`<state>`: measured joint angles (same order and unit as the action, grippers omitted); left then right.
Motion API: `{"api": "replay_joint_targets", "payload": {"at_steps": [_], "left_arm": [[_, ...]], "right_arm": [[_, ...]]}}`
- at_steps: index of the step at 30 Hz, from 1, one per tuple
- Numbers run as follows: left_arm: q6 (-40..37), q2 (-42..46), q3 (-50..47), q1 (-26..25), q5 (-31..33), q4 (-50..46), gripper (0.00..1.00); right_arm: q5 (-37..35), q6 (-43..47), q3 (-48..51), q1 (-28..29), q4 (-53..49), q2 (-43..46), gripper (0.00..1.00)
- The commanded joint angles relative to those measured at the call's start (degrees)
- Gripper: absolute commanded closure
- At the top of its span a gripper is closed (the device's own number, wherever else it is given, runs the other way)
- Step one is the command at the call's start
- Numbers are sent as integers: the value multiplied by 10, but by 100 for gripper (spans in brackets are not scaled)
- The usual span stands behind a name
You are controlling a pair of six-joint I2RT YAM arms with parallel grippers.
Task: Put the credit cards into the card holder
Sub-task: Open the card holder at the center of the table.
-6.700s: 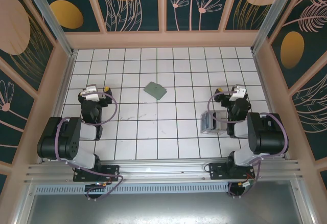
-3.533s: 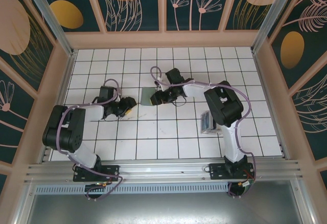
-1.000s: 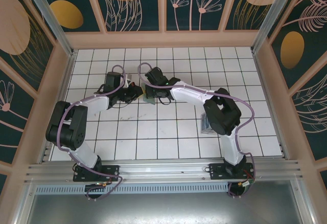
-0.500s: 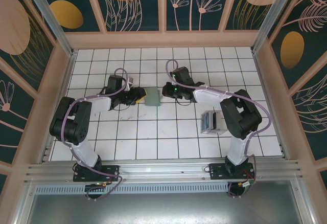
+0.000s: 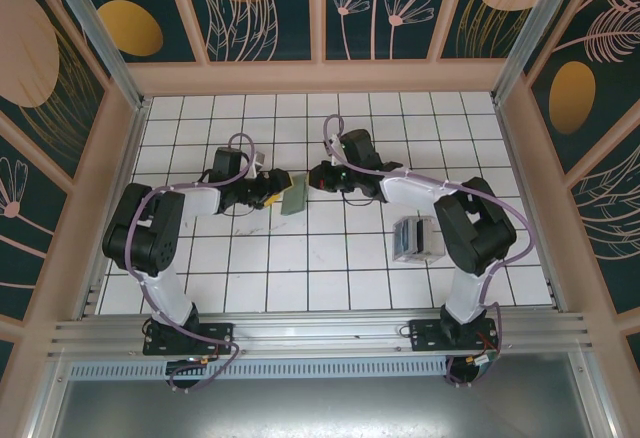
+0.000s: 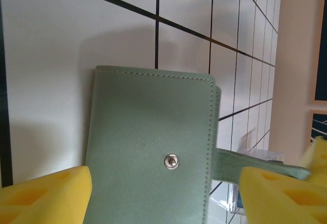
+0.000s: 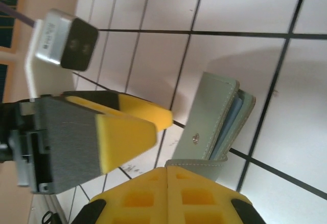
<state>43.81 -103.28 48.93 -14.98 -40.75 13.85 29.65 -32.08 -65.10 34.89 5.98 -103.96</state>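
The card holder, a grey-green wallet with a metal snap, rests on the white tiles between my two grippers. In the left wrist view the card holder lies just past my open left gripper, one yellow finger off each side. My left gripper is at its left edge. My right gripper is shut, with the end of the strap at its fingertips, and the card holder gapes a little, showing pale blue inside. My right gripper is at its right. The credit cards are hidden.
A translucent grey-white box stands on the tiles to the right, beside my right arm's elbow. Wooden walls close the floor at the back and both sides. Bare tiles lie in front of the holder.
My left gripper has gone from wide open to partly shut. My right gripper has moved in to the left. The holder now looks narrower from above, tipped up on its right side.
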Motion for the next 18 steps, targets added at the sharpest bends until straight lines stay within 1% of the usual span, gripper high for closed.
{"api": "replay_joint_targets", "payload": {"at_steps": [1,3,6,9,11,15,16,18], "left_arm": [[-28,-13,21,-3,-16,-22,24],[-35,-13,24,-4,-19,-26,24],[-55,-25,40,-4,-12,-59,24],[-33,-28,28,-4,-38,-23,24],[-27,-35,24,-5,-36,-14,25],[-34,-33,27,-4,-29,-24,26],[-42,-31,28,-4,-20,-31,28],[-55,-32,39,-4,-6,-56,35]], "right_arm": [[41,7,-8,-6,35,21,100],[54,4,-7,-7,47,21,100],[72,5,-11,-6,55,9,100],[79,8,-18,-6,47,0,100],[78,4,-12,-7,56,-4,100],[79,10,-20,-7,39,-4,100],[74,13,-17,-7,41,-3,100],[71,18,-19,-10,33,-5,100]]}}
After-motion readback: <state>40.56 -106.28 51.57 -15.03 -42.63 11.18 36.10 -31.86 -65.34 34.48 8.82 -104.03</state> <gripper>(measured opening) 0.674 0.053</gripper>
